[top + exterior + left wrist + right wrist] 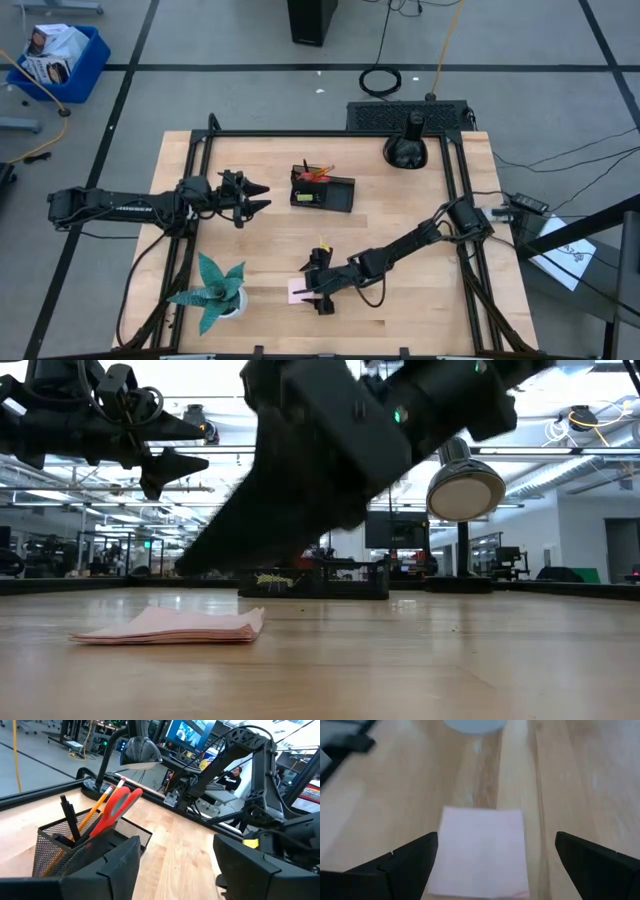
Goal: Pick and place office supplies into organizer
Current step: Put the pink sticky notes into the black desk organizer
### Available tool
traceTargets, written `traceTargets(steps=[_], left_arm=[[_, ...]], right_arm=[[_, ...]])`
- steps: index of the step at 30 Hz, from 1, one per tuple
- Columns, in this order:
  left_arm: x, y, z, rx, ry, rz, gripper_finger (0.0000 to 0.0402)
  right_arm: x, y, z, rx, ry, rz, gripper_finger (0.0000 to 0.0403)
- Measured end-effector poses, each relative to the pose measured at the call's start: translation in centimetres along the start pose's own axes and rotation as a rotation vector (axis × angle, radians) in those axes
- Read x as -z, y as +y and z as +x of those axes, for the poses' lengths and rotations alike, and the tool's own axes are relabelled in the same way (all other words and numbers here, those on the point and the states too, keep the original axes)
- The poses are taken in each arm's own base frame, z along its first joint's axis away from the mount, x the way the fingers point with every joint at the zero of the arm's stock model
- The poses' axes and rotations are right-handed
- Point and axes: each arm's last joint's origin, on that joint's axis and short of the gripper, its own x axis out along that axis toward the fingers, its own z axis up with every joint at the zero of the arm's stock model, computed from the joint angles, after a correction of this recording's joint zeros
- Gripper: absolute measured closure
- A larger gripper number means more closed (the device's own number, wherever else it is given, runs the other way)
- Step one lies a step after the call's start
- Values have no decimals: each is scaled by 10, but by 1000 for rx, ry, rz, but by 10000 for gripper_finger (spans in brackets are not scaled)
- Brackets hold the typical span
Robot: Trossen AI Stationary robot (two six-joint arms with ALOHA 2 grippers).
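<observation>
The pink sticky-note pad (298, 291) lies flat on the wood near the table's front edge. My right gripper (496, 837) hangs open just above it, slanting down; its fingers (405, 865) stand on either side of the pad (482, 852) and are clear of it in the low view (175, 626). The black mesh organizer (322, 190) stands mid-table with pens, orange pencils and red-handled scissors (115, 807) upright in its taller section. My left gripper (258, 197) is open and level above the table, just left of the organizer, with nothing between its fingers.
A teal spiky plant (215, 295) in a white pot stands left of the pad. A black domed lamp (405, 148) is at the far right. A small yellow tag is on my right gripper. Bare wood lies between the pad and the organizer.
</observation>
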Motion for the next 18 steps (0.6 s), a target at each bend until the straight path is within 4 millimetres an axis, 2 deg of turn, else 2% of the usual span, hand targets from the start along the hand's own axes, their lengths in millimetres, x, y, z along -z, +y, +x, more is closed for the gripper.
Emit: traceTargets(steps=[7,18], left_arm=[[0,0,0,-8,-2,2,146],[0,0,0,-10,1,5,146]], right_arm=[[6,1,4,-14,26,-5,9],[22,0,22,-46,30,23,9]])
